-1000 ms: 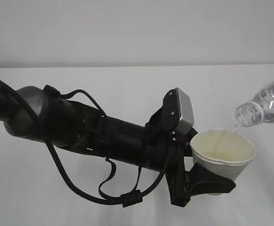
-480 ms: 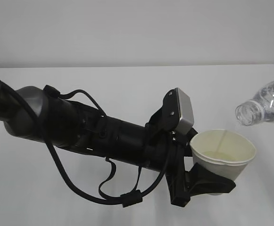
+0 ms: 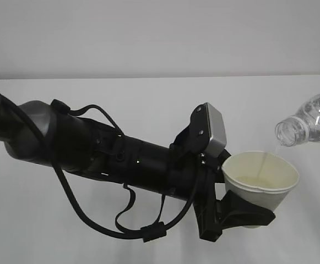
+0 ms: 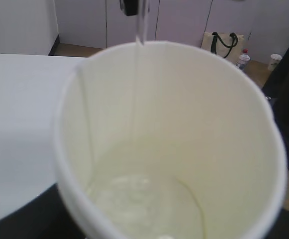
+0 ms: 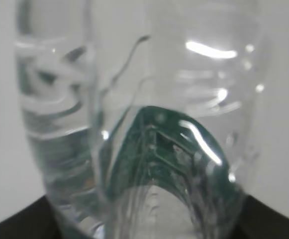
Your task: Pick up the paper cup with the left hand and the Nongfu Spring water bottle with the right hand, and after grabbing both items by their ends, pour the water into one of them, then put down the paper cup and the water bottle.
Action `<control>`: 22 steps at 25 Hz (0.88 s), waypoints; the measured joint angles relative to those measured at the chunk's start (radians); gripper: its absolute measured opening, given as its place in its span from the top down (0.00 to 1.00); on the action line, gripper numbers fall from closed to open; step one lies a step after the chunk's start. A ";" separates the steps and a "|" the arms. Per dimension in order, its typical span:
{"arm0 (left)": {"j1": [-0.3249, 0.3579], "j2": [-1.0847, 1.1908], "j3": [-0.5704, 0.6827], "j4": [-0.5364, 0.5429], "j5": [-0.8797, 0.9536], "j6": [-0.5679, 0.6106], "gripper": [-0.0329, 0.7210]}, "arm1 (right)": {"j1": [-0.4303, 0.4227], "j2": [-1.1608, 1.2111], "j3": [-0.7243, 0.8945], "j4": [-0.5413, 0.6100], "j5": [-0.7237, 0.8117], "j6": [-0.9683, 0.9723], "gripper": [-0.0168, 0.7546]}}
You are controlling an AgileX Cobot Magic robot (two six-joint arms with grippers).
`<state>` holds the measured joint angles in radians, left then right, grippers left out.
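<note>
White table (image 3: 148,110), left claw (image 3: 242,212) pinching paper cup (image 3: 261,181), shallow water (image 4: 139,204); bottle (image 3: 311,124) tipped, apparently claw-held

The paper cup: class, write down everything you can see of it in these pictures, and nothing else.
The paper cup is small, white outside and pale cream inside, tapered, with a rolled rim; it looks like thin coated paper. It stands upright, clear of the white table, its lower wall clamped in the black left hand. A vertical seam runs down the inner wall. A shallow pool of water covers its bottom, and a thin stream falls in from the tilted Nongfu Spring water bottle above its right rim, without touching it.
</note>
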<state>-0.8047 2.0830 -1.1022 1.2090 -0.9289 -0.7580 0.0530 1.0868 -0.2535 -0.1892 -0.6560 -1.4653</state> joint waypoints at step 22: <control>0.000 0.000 0.000 -0.024 0.000 0.000 0.33 | 0.000 0.000 0.000 0.003 -0.007 -0.028 0.44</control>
<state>-0.8047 2.0830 -1.1022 1.1852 -0.9285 -0.7580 0.0530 1.0868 -0.2535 -0.1859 -0.6627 -1.4930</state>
